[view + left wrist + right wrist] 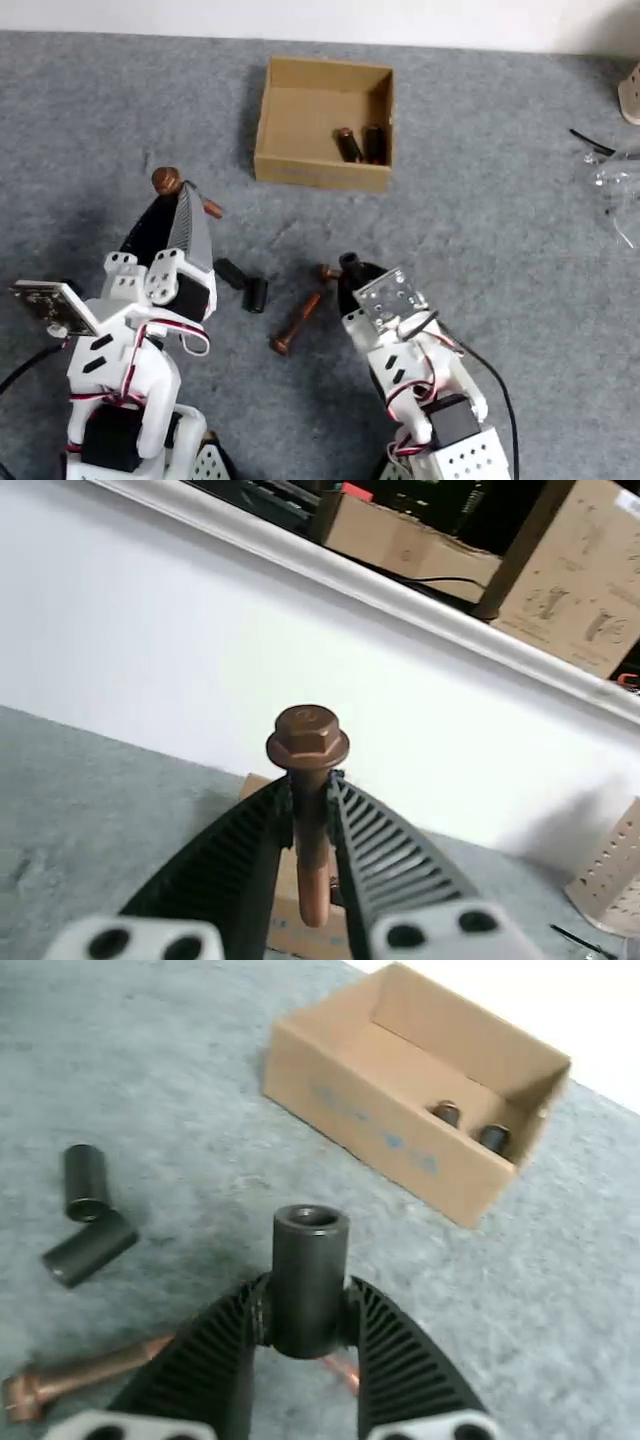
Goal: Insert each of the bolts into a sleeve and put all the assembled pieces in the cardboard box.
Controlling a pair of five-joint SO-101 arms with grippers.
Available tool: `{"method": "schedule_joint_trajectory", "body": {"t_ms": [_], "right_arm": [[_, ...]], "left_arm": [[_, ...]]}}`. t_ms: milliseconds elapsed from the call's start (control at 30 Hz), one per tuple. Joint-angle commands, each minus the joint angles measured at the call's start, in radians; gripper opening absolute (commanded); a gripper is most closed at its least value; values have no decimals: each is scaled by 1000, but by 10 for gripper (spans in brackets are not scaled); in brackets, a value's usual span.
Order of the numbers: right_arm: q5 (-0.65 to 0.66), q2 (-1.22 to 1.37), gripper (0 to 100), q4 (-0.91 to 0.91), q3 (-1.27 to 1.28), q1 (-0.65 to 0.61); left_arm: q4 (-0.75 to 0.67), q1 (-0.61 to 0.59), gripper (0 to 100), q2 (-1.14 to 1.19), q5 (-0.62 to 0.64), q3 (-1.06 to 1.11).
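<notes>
On your left, the left gripper [186, 197] was clenched on a copper-coloured hex-flange metal bolt [167, 181]. In the left wrist view the black ribbed fingers [372, 832] pinched the shank just under the head, so the bolt [308, 742] stood clear beyond the fingertips of that gripper [310, 785] while the rest of the shank ran back between them. Moving right over the grey carpet [500, 200], two short black cylindrical sleeves [243, 284] lay loose, close together at an angle to each other. Just beside them lay a second copper bolt [297, 322] on its side, its head toward you. Further right, your right gripper [347, 270] was grasping a black sleeve [350, 264]. From its own wrist camera the sleeve [310, 1278] stood upright, open bore up, with the fingers [400, 1355] clamped on its lower half and the upper half proud of the gripper [308, 1298]. A copper bolt head [328, 271] lay on the carpet right beside that gripper. Beyond, the open brown cardboard box [320, 172] sat well apart from both arms, with two assembled pieces [360, 144] lying side by side in its right-hand corner.
</notes>
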Motion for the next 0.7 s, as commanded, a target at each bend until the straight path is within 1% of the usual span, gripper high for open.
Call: {"method": "schedule_joint_trajectory", "body": {"t_ms": [0, 167, 400, 567, 667], "right_arm": [[14, -21, 5, 2, -7, -62], [8, -21, 5, 2, -39, -157], [6, -21, 5, -19, -54, -179], [6, -21, 5, -154, -44, -174], [6, -21, 5, -160, -31, -174]], "left_arm": [[-44, 22, 5, -4, 5, -8], [-43, 139, 5, -4, 2, -10], [-48, 331, 6, -7, 0, 51], [-48, 361, 6, -7, 3, 90], [-49, 361, 6, -7, 5, 107]]}}
